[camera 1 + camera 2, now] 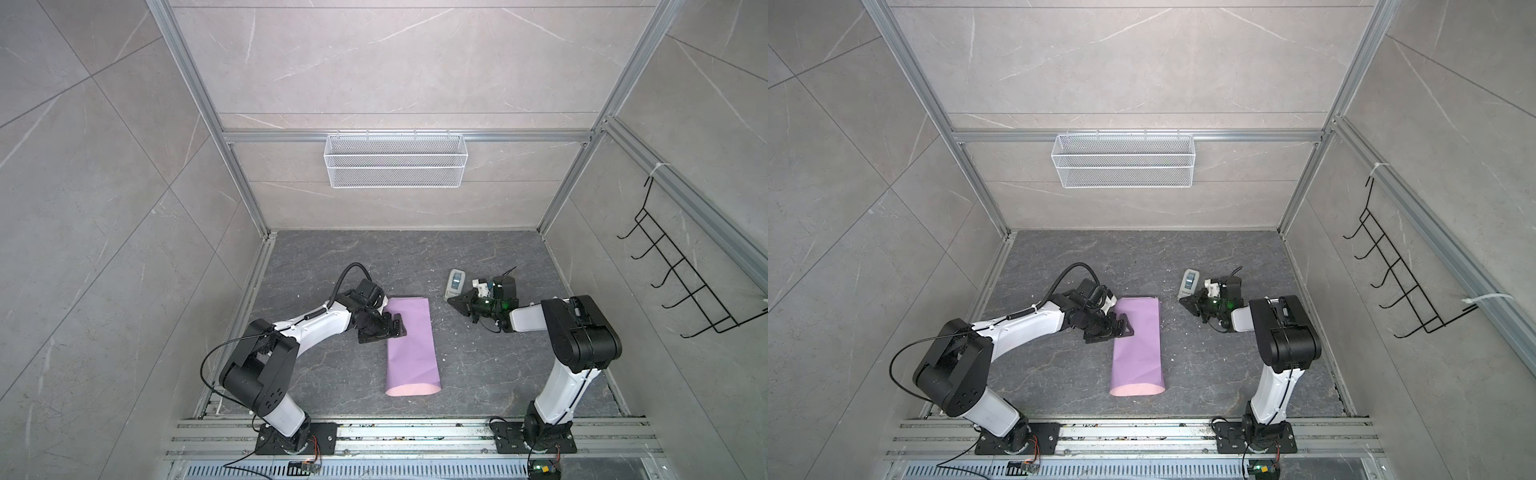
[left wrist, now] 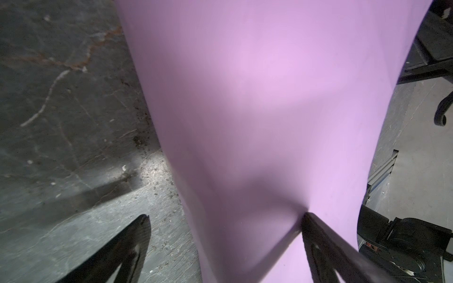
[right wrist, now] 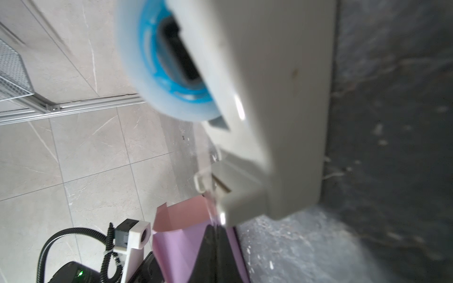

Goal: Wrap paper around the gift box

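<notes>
While left claw (image 1: 390, 332) stands wide | paper (image 1: 411, 349) edge lies between its fingers

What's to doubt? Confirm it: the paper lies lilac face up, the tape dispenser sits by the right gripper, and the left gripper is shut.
The left gripper is open, not shut; the left wrist view shows its fingers spread. The paper does lie lilac face up, the tape dispenser by the right gripper.
</notes>
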Tool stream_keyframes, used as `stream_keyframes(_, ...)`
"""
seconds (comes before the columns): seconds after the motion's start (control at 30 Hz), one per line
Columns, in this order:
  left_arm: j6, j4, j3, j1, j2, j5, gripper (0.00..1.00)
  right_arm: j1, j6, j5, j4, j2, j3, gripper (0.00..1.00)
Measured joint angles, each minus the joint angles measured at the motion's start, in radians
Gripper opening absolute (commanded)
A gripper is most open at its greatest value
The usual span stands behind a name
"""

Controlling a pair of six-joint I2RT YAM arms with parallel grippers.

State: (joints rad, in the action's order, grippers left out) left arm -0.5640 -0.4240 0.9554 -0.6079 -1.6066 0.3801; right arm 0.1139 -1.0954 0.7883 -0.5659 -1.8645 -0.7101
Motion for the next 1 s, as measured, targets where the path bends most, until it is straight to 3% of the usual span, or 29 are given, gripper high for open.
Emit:
stream_keyframes(0.27,0.000,0.000,0.000,0.000,0.000,0.000,0.97,-0.001,0.055,-0.032,0.017,-0.024,-0.016,0.00)
stream_keyframes(0.77,0.000,0.000,0.000,0.000,-0.001,0.001,0.97,-0.011,0.184,-0.068,0.211,-0.021,-0.048,0.00)
stream_keyframes(0.87,0.000,0.001,0.000,0.000,-0.002,0.002,0.97,-0.012,0.195,-0.075,0.229,0.038,-0.012,0.00)
stream_keyframes(1.0,0.000,0.002,0.000,0.002,-0.003,0.007,0.97,-0.011,0.192,-0.092,0.233,0.223,0.058,0.00)
